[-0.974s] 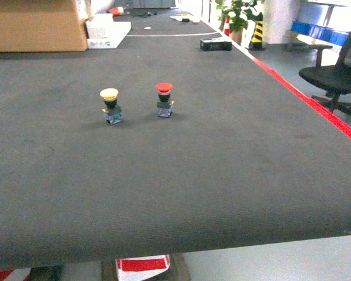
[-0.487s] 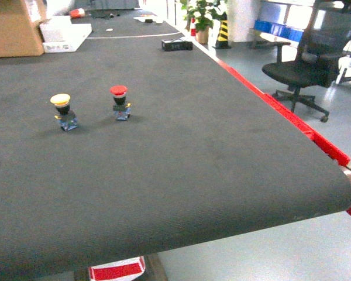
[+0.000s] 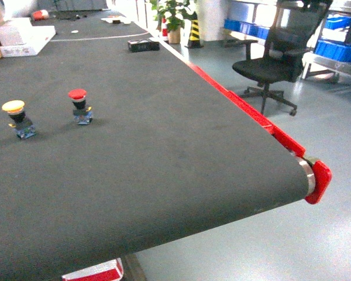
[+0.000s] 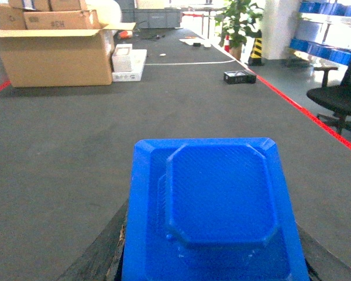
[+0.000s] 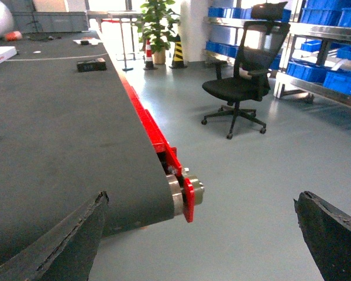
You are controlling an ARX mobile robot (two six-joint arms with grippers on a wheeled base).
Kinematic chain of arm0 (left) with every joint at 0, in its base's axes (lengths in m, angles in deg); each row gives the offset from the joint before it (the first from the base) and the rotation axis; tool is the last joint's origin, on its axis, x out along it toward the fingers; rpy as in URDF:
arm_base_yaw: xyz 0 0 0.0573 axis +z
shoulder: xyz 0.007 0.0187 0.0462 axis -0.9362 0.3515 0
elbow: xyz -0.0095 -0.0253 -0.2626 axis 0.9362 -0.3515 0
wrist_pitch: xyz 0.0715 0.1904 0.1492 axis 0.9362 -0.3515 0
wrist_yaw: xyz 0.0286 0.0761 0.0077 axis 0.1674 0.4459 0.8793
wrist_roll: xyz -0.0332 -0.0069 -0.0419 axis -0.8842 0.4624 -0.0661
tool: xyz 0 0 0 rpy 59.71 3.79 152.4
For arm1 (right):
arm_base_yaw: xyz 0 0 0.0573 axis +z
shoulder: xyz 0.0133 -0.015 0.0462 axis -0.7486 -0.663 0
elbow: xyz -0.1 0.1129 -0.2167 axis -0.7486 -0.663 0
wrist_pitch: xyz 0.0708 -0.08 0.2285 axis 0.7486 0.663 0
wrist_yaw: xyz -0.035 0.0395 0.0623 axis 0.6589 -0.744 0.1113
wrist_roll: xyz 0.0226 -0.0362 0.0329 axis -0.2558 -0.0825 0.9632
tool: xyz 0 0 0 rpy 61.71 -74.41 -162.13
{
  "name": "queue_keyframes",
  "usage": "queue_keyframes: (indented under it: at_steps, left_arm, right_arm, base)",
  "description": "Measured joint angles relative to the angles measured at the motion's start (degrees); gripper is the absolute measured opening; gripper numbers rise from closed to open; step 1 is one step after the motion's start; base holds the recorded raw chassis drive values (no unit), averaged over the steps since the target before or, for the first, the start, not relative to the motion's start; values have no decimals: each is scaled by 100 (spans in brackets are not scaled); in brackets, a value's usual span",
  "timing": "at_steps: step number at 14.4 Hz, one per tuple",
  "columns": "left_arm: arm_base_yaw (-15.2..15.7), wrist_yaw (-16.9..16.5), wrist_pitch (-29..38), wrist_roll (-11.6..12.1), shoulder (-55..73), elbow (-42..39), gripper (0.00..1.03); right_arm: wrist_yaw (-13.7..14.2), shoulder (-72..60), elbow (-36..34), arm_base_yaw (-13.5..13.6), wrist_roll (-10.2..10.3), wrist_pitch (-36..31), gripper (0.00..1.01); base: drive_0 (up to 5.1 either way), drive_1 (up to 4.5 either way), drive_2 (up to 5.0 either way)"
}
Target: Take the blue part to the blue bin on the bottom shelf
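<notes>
As viewed from the left wrist, recorded the blue part (image 4: 219,202) pinched between the fingers of the left gripper (image 4: 210,263), directly under that camera and above the belt (image 4: 64,134). Judged it light, stiff moulded plastic, smooth-walled and likely slippery; best held across the two long rims, as now, not by the raised centre. Logged the right gripper (image 5: 193,234) spread wide and empty, with the belt's end roller and a chair (image 5: 243,82) ahead of it. Found neither arm in the head view; found there a yellow button (image 3: 16,117) and a red button (image 3: 79,105), unseen from either wrist. Could not locate the bottom shelf; noted only blue bins (image 5: 339,79) on a far rack.
</notes>
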State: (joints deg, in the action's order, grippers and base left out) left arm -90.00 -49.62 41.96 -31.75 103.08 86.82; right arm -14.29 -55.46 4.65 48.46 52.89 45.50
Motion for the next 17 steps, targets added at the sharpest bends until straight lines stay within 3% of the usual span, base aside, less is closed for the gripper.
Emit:
queue_keyframes:
  at_steps: [17]
  left_arm:
    - [0,0,0,0,0,0,43]
  right_arm:
    - [0,0,0,0,2,0,98]
  base:
    - [-157,-157,-157]
